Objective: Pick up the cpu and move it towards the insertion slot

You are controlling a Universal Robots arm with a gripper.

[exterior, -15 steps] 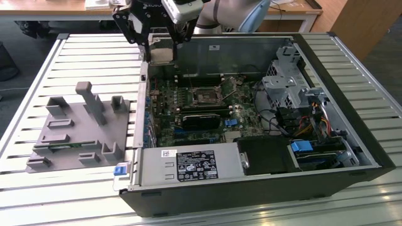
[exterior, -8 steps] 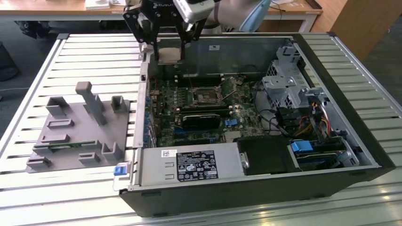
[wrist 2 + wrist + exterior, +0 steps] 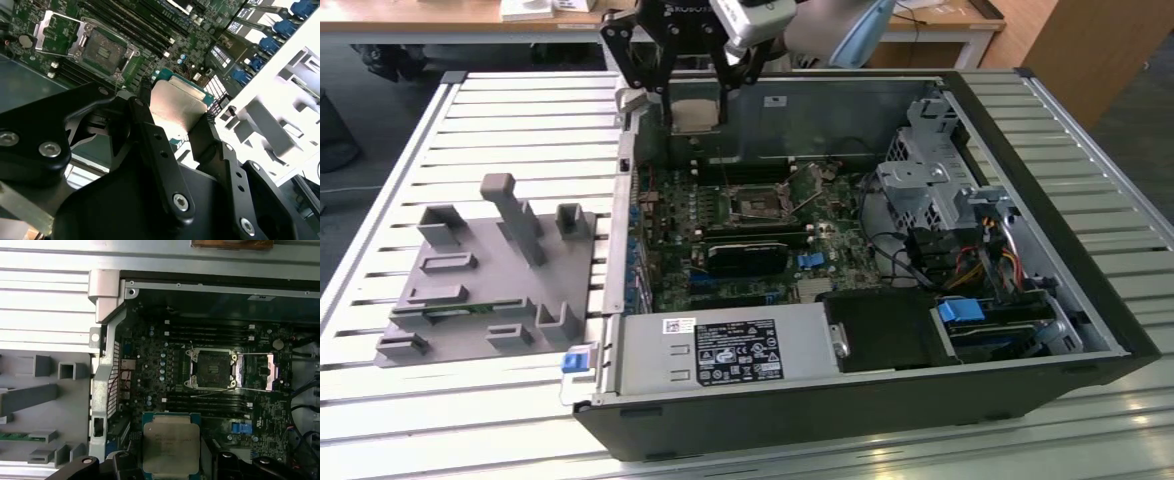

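Observation:
The cpu (image 3: 698,112), a flat square chip with a silvery top, hangs in the air over the far wall of the open computer case. My gripper (image 3: 698,100) is shut on it, one black finger on each of two opposite edges. In both wrist views the cpu (image 3: 176,100) (image 3: 171,444) sits level between the fingers (image 3: 150,130). The insertion slot (image 3: 761,205) is a square black socket in a silvery frame on the motherboard. Its frame is swung open and its lever is raised (image 3: 212,369) (image 3: 102,50). The chip is apart from the socket, above it and off to one side.
A grey plastic holder (image 3: 494,270) with posts stands on the slatted table (image 3: 520,110) at the exterior view's left, and a green memory stick (image 3: 15,436) lies in it. Inside the case are a long black card (image 3: 754,255), a power supply (image 3: 720,350) and a drive cage (image 3: 934,190).

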